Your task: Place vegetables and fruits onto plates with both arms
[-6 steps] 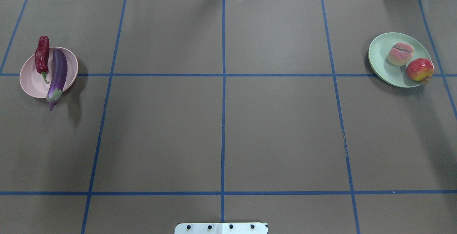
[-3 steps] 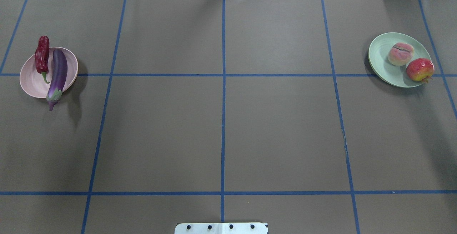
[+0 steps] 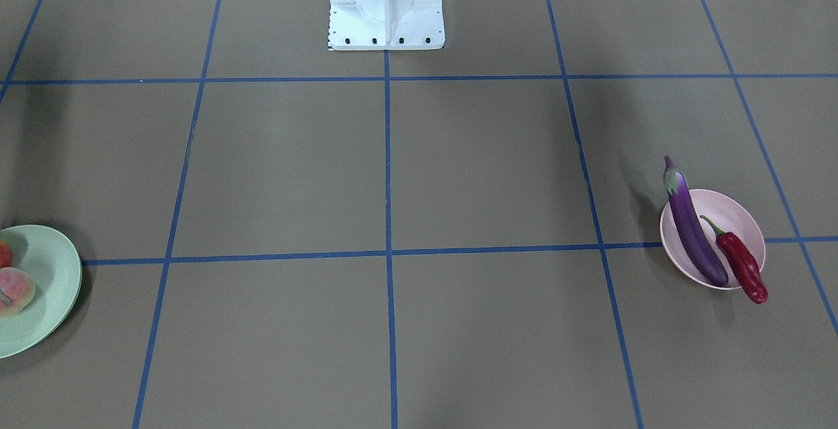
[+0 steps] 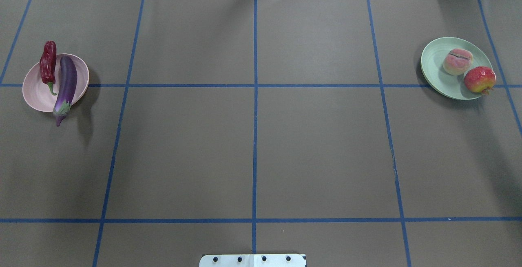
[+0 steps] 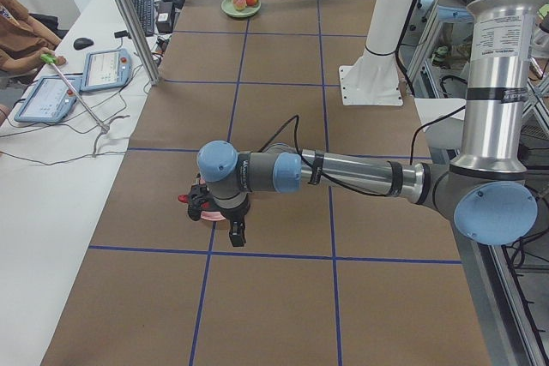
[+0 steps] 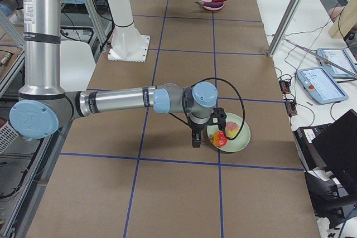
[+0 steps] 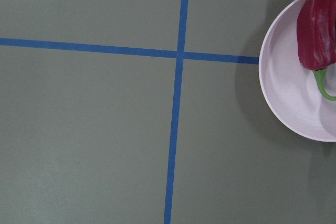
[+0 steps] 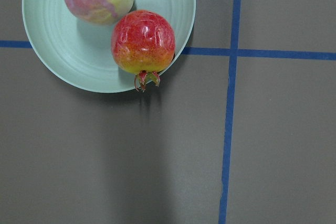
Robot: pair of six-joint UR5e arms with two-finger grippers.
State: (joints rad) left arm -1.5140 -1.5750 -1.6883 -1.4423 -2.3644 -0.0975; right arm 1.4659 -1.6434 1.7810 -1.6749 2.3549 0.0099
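Note:
The pale pink plate (image 4: pixel 36 91) lies at the table's left. The purple eggplant (image 4: pixel 67 83) and the red chili (image 4: pixel 48 65) lie across it, their ends past the rim. The mint green plate (image 4: pixel 436 71) at the right holds the peach-like fruit (image 4: pixel 457 61) and the orange-red fruit (image 4: pixel 479 79), which sits on the rim. My left gripper (image 5: pixel 236 236) hangs beside the pink plate and my right gripper (image 6: pixel 194 139) beside the green plate. Both show only in side views, and they are open. The left wrist view shows the chili (image 7: pixel 317 24), the right wrist view the orange-red fruit (image 8: pixel 143 41).
The brown table cover carries a grid of blue tape lines (image 4: pixel 255 95). The white robot base (image 3: pixel 386 3) stands at the near middle edge. An aluminium post (image 5: pixel 129 15) and tablets (image 5: pixel 103 70) stand along the operators' side.

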